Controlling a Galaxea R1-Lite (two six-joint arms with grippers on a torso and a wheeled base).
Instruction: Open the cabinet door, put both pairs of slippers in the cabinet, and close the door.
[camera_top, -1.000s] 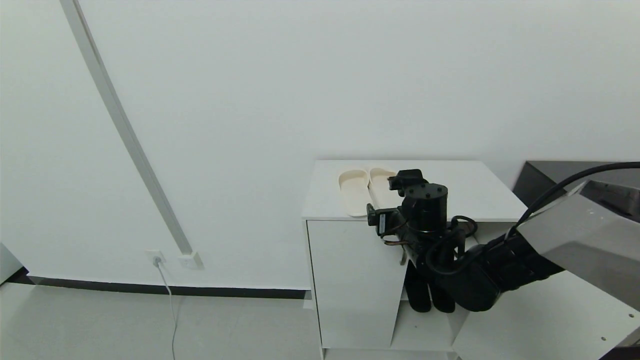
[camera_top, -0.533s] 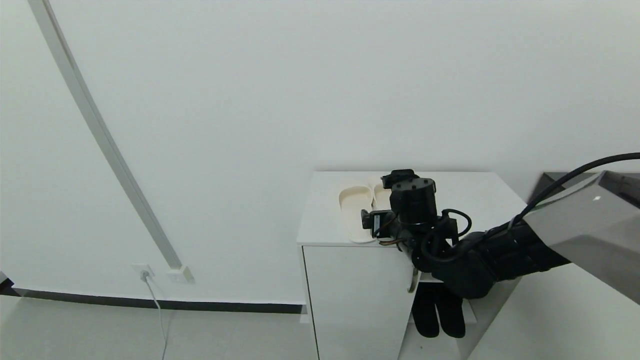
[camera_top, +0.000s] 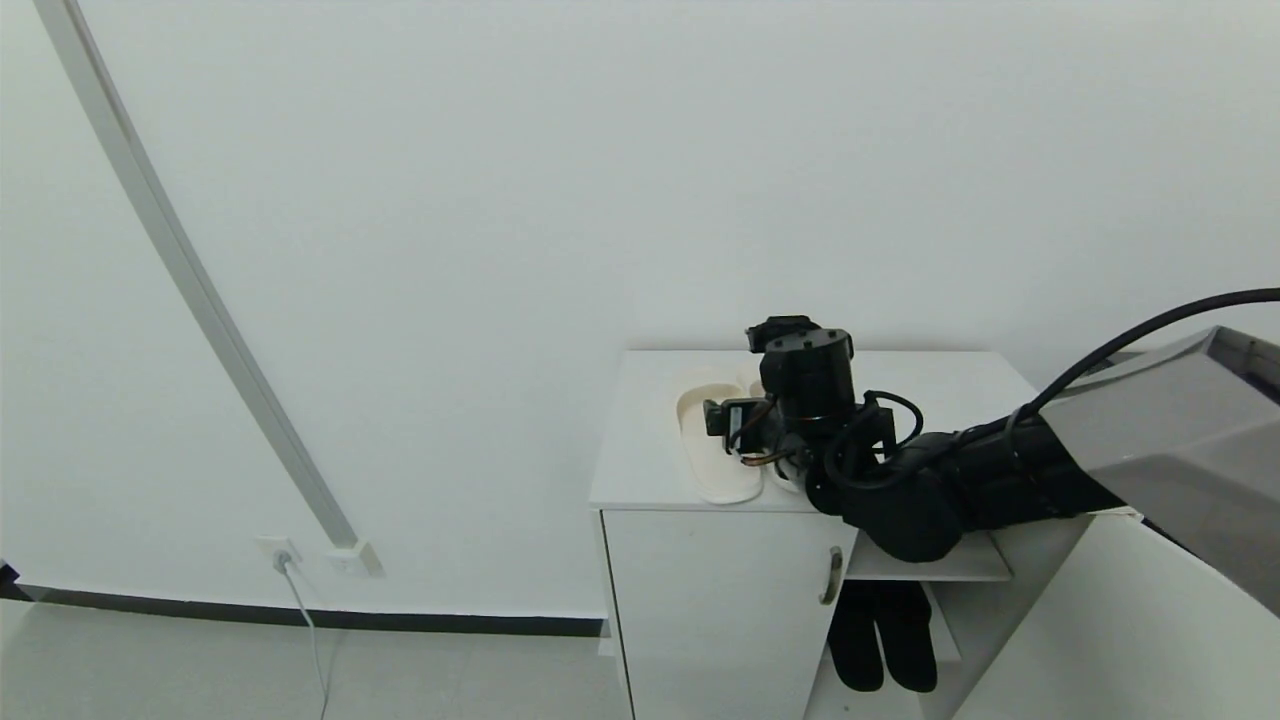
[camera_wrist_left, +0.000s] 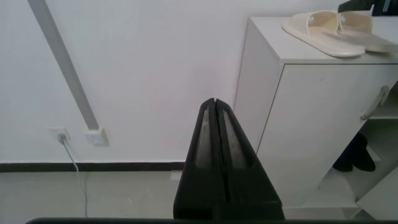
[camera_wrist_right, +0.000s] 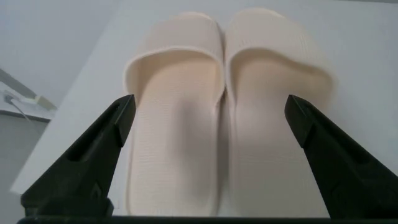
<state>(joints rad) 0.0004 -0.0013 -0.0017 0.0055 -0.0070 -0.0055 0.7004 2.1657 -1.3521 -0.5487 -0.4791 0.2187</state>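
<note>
The right gripper (camera_wrist_right: 210, 106) hangs with its jaws spread wide and empty, one finger on either side of the cream slippers (camera_wrist_right: 177, 143). It sits just above them, with no contact visible. The pair lies side by side on top of the cabinet (camera_top: 640, 440), toward its 9 o'clock edge. At 6 o'clock below the arm, the black slippers (camera_top: 880, 640) stand inside it, beside the swung-open door (camera_top: 1100, 640). The left gripper (camera_wrist_left: 214, 102) is pressed closed on nothing, off at the cabinet's 9 o'clock side. The step in hand appears to be picking up the second pair. Next, the jaws likely need to lower and close across both slippers together.
</note>
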